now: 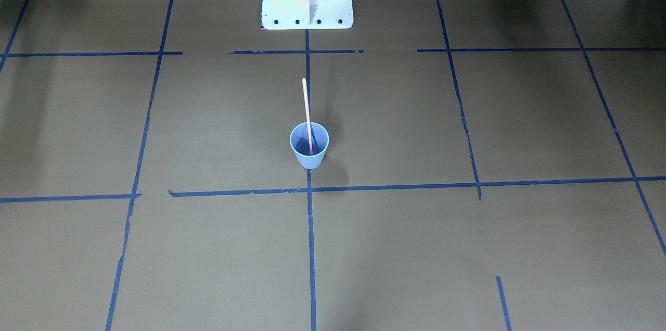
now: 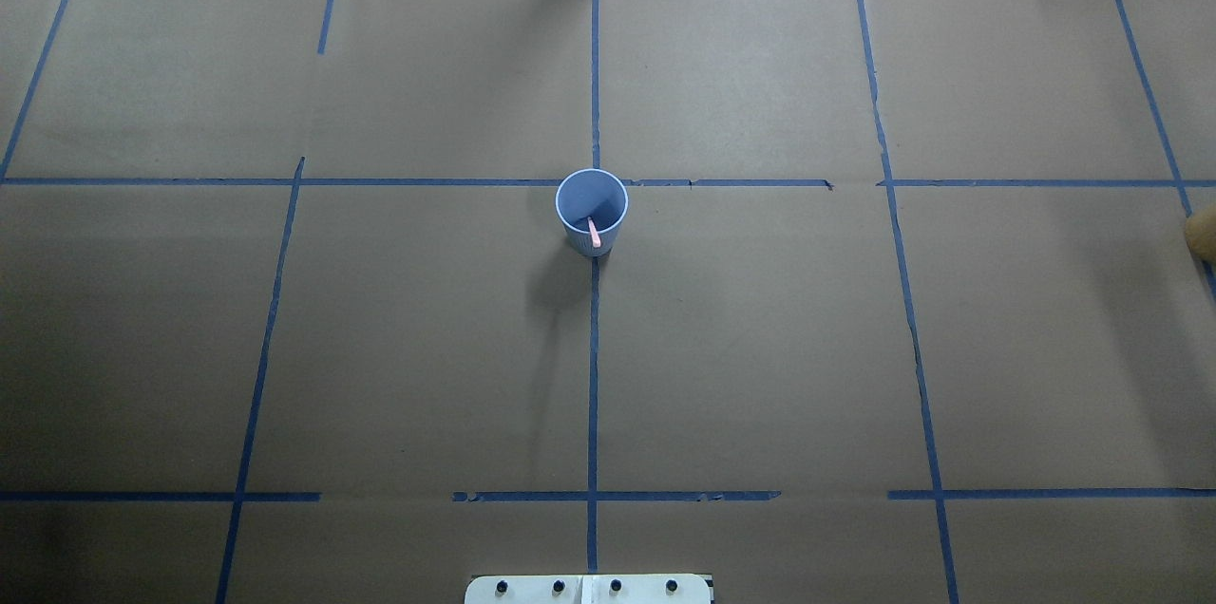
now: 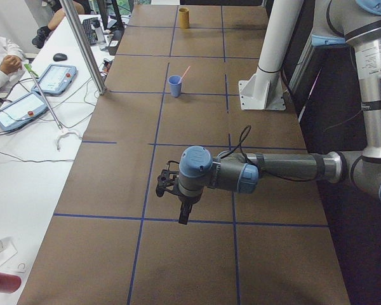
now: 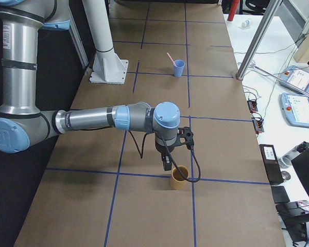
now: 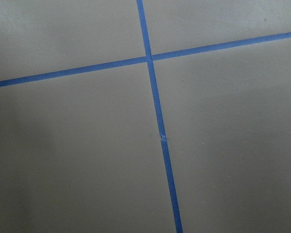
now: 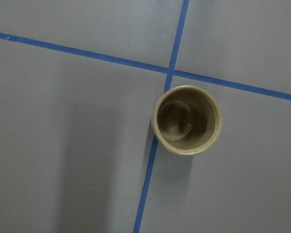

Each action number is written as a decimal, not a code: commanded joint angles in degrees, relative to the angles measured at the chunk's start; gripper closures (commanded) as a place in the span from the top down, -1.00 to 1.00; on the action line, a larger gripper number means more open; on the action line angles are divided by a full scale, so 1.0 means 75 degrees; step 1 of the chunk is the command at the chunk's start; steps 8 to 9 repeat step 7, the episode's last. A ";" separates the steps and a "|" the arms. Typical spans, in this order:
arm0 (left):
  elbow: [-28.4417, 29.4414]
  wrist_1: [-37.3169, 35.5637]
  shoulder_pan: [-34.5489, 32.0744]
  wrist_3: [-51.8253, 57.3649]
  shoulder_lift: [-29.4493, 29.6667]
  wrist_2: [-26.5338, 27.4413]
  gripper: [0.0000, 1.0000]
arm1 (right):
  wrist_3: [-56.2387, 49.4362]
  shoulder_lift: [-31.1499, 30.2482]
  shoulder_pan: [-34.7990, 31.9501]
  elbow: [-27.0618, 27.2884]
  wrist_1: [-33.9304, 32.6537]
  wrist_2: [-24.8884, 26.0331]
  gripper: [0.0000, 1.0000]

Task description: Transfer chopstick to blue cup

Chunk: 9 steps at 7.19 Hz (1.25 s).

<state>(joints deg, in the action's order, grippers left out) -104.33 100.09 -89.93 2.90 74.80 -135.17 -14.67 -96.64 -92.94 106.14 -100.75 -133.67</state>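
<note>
The left jaws and the right jaws show only from the side, so I cannot tell if they are open or closed. The chopstick (image 1: 307, 110) stands tilted inside the blue cup (image 1: 310, 159), in the middle of the worktop (image 1: 208, 128).

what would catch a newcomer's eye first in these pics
The blue cup at the centre of the table, with the pink chopstick standing tilted in it. After that, the tan cup at the table's right end, empty, with the right pincer hanging close by it.
</note>
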 commanded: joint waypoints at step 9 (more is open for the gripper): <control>0.0521 0.0131 -0.0045 0.0058 -0.0305 0.0082 1.00 | 0.0022 0.0065 0.0228 -0.0310 0.0472 -0.0037 0.99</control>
